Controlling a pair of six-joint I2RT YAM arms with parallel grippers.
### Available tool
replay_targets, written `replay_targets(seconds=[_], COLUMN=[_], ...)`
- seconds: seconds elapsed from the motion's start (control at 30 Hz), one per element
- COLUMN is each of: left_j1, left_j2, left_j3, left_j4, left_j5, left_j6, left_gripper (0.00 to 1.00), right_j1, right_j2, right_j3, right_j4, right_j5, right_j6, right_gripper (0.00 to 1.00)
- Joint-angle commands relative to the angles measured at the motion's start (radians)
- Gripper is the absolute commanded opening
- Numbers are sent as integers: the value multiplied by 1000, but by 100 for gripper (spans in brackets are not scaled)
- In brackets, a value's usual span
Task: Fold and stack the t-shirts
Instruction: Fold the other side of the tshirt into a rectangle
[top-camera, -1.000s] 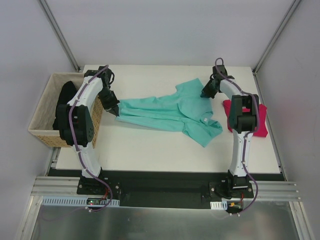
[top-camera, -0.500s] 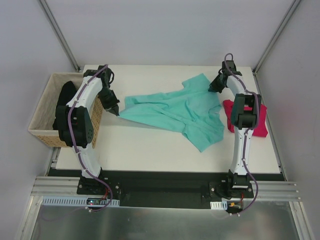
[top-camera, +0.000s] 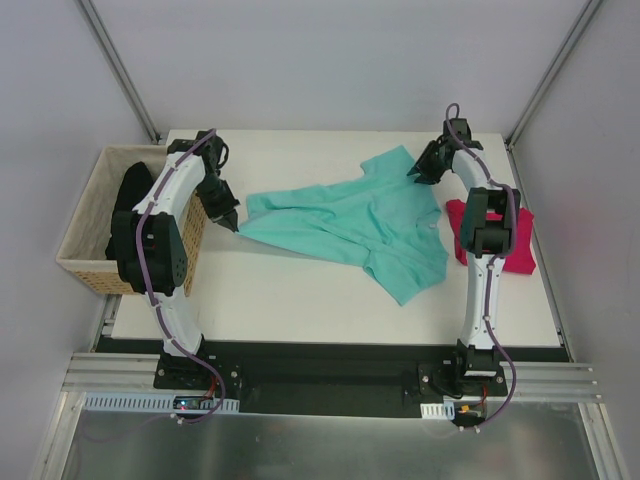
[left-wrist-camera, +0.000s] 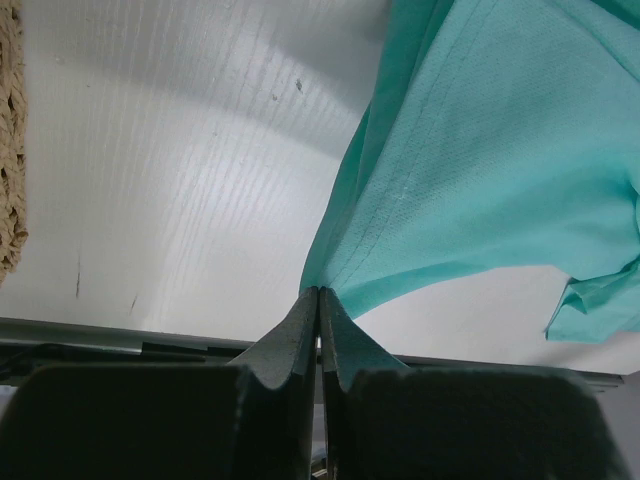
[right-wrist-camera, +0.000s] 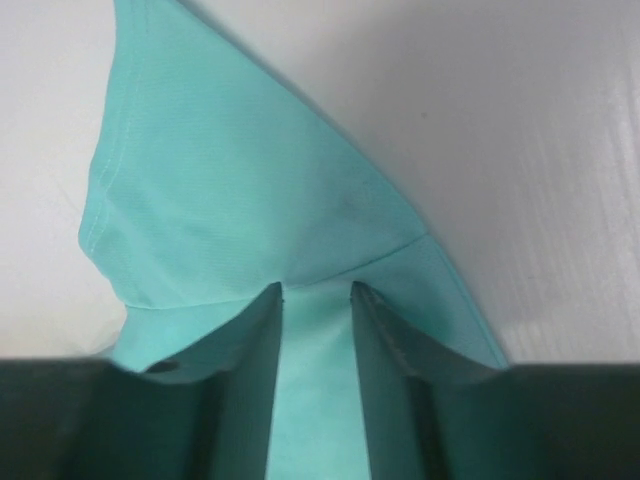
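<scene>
The left gripper (left-wrist-camera: 318, 292) has its two dark fingers pressed together on a bunched corner of the teal-green cloth t-shirt (top-camera: 350, 218). From that pinch the fabric fans out ahead of the fingertips and to their right, over the white table (top-camera: 300, 290). The right gripper (right-wrist-camera: 316, 292) stands with its fingers apart. A strip of the same shirt, near a stitched seam, lies in the gap between them, and a pointed flap of cloth reaches forward beyond the tips; whether the pads touch it cannot be told. Seen from above, the shirt lies wrinkled between the two grippers, its lower part spreading toward the table's near edge, closer to the right arm. A folded magenta-pink cloth t-shirt (top-camera: 518, 250) lies on the table to the right of the right gripper, partly hidden by that arm's elbow. Black cloth (top-camera: 125, 200) sits in a tan woven basket (top-camera: 80, 262) beside the left arm, to the left of its gripper.
</scene>
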Motion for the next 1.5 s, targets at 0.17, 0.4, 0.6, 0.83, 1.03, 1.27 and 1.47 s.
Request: replay_targets(seconds=[0.17, 0.4, 0.6, 0.83, 1.03, 1.27, 1.47], left_j1=[-17, -22, -31, -39, -40, -39, -50], left_j2=[-22, 7, 56, 120, 145, 122, 40], left_j3=[35, 50, 29, -2, -62, -143, -191], left_j4=[-48, -42, -10, -7, -16, 8, 53], left_j5=[-18, -15, 1, 8, -40, -52, -18], left_j6=[-7, 10, 31, 71, 83, 62, 42], left_gripper=[0, 0, 0, 0, 12, 34, 34], right_j1=[7, 27, 46, 66, 80, 96, 107], right_j2=[-83, -209, -322, -415, -484, -524, -548], right_j3=[32, -15, -69, -94, -117, -123, -141], right_j4=[-32, -47, -59, -107, -131, -151, -162], right_j5=[9, 50, 85, 117, 127, 125, 114], right_j6=[-69, -121, -151, -182, -190, -198, -199], right_gripper=[47, 48, 48, 48, 48, 48, 48])
